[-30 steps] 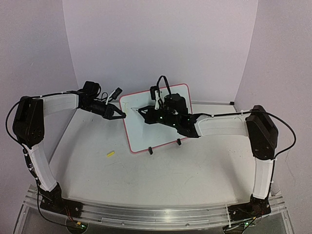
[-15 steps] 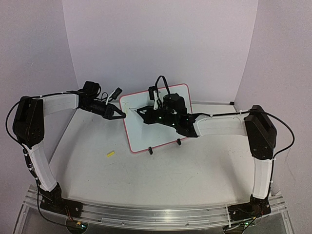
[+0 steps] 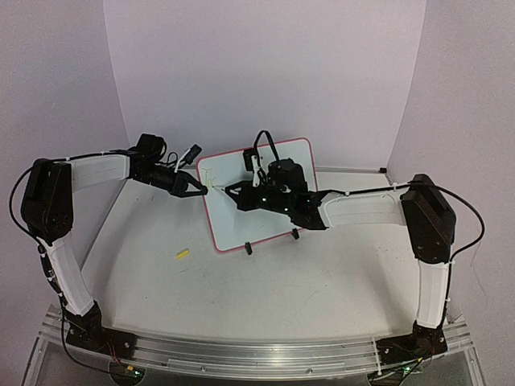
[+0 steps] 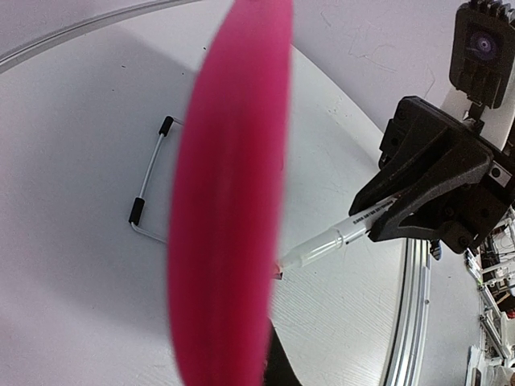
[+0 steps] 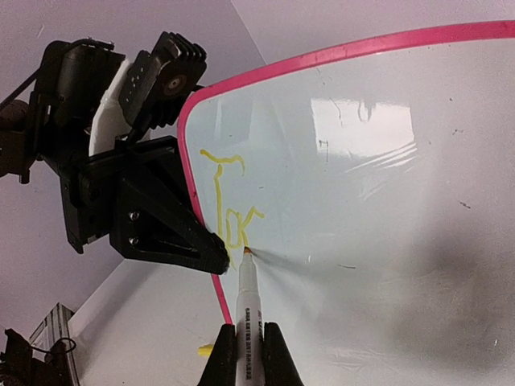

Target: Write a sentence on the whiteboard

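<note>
left gripper (image 3: 198, 190) pinches left edge of whiteboard (image 3: 237, 225), right gripper (image 5: 249, 330) clamps marker (image 5: 249, 293), tip by yellow lettering (image 5: 229, 217) at whiteboard's upper left; risk: excess tip pressure tilts or twists the propped whiteboard, or marker clips left gripper.

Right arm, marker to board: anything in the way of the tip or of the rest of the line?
Nothing visible. The right gripper's marker has its tip at the board, right by the yellow strokes. The left gripper pinches the board's left edge, just left of the strokes; nothing blocks the surface to their right.
</note>
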Robot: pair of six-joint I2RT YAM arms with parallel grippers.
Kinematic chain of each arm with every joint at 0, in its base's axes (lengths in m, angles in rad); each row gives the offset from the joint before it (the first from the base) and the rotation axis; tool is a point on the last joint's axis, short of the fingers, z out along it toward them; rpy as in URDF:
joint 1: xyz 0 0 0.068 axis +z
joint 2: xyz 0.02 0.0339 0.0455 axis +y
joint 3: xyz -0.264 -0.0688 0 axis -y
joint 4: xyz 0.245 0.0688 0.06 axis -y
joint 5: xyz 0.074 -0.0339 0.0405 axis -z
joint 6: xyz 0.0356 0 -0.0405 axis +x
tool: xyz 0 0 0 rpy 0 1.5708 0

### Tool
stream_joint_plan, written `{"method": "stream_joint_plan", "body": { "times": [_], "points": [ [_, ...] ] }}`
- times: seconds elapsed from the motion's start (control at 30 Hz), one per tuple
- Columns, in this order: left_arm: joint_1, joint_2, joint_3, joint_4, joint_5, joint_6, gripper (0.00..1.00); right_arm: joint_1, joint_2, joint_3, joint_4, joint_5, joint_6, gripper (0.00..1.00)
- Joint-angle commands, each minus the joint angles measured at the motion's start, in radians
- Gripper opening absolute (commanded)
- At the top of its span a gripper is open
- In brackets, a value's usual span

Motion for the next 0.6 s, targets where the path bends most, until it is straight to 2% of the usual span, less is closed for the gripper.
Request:
{"method": "stream_joint_plan", "body": {
  "times": [0.0,0.57],
  "points": [
    [-0.017,-0.015,0.026,-0.045,-0.043,0.034,0.00,-0.005,-0.037,-0.017,-0.010,0.049,-0.013,0.00],
    [-0.017,-0.015,0.024,-0.045,-0.042,0.036,0.00,-0.006,-0.054,0.015,0.001,0.112,-0.025,0.00]
  ]
}}
